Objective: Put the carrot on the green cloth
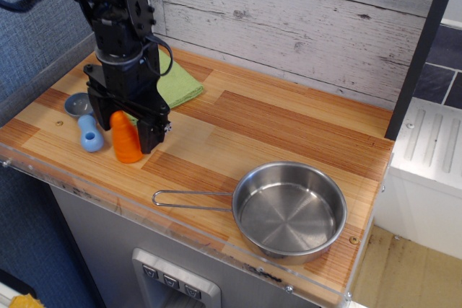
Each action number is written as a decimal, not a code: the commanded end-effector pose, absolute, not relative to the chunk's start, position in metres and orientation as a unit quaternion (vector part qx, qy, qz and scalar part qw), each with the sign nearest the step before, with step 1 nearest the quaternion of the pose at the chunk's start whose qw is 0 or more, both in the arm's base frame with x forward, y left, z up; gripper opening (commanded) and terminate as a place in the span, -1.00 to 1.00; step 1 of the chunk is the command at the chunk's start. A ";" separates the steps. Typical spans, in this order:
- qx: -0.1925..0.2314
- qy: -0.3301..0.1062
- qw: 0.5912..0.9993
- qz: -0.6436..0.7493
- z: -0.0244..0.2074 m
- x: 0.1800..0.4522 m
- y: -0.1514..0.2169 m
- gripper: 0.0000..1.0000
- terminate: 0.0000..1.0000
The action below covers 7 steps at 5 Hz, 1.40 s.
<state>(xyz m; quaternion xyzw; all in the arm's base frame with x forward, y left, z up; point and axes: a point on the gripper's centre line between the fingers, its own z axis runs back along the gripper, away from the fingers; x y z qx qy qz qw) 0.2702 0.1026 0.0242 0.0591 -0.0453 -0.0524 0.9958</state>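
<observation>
1. Carrot upright on the wooden tabletop, near its front-left edge, tip up between the jaws
2. Gripper lowered over the carrot; jaws straddle it, one at its 9 o'clock, one at its 3 o'clock; cannot tell whether they press it or stand just clear
3. Green cloth flat at the carrot's 1 o'clock, partly hidden behind the arm, apart from the carrot
4. Blue-handled grey scoop at the carrot's 9 o'clock, just beside
5. Steel pan at the carrot's 4 o'clock, well apart, handle pointing to 9 o'clock
</observation>
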 end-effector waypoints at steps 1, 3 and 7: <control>0.067 -0.060 0.995 -0.042 0.024 0.275 0.113 -1.00 -1.00; 0.062 -0.064 0.995 -0.048 0.026 0.275 0.104 -1.00 -1.00; 0.060 -0.096 0.993 -0.044 0.078 0.304 0.096 -1.00 -1.00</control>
